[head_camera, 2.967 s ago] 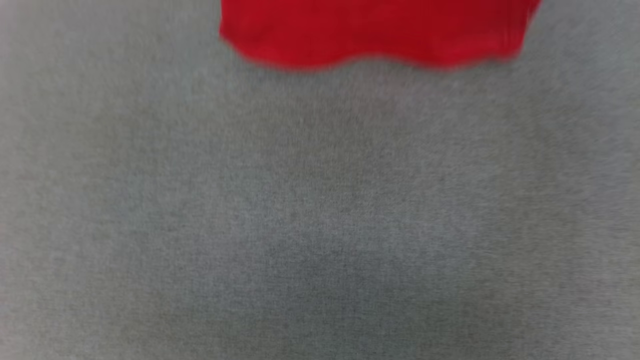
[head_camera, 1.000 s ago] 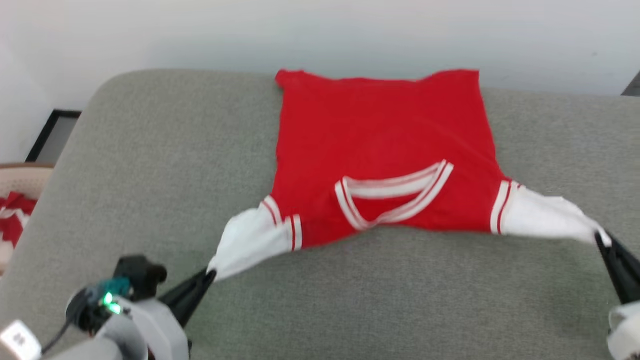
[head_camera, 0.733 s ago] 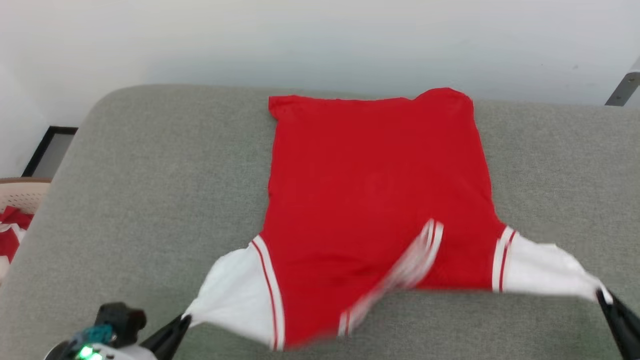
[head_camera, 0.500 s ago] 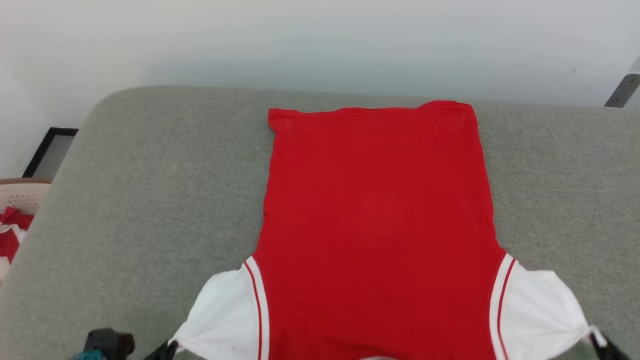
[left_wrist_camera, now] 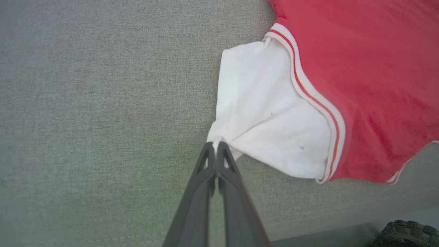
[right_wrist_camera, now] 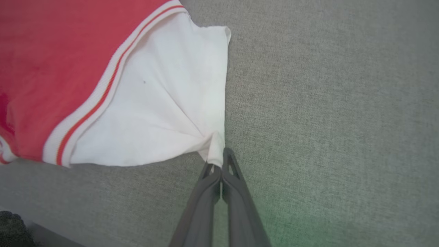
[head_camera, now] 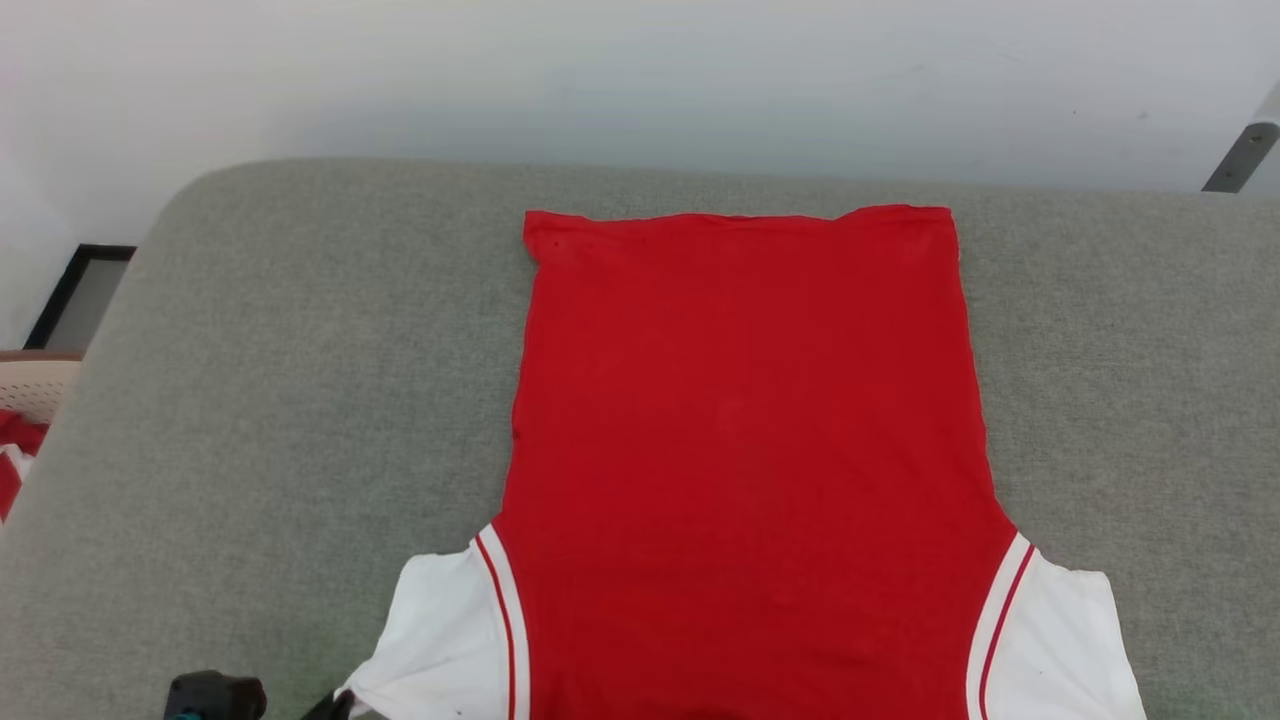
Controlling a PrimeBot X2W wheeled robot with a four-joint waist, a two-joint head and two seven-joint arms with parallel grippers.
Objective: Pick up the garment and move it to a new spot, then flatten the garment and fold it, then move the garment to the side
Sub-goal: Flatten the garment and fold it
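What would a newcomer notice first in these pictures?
The red garment lies spread flat on the grey cushion, hem toward the wall, white sleeves nearest the robot. The left gripper is shut on one sleeve's tip and the right gripper on the other's.

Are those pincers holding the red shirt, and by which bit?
Yes. On the red jersey, the left gripper pinches one white sleeve at its corner; the right gripper pinches the other sleeve likewise.

I see a grey cushion [head_camera: 280, 400]; behind it a white wall [head_camera: 640, 80], off its left edge a pale basket [head_camera: 30, 385] holding red-and-white cloth [head_camera: 12, 455], beyond its far right corner a grey bar [head_camera: 1240, 155].
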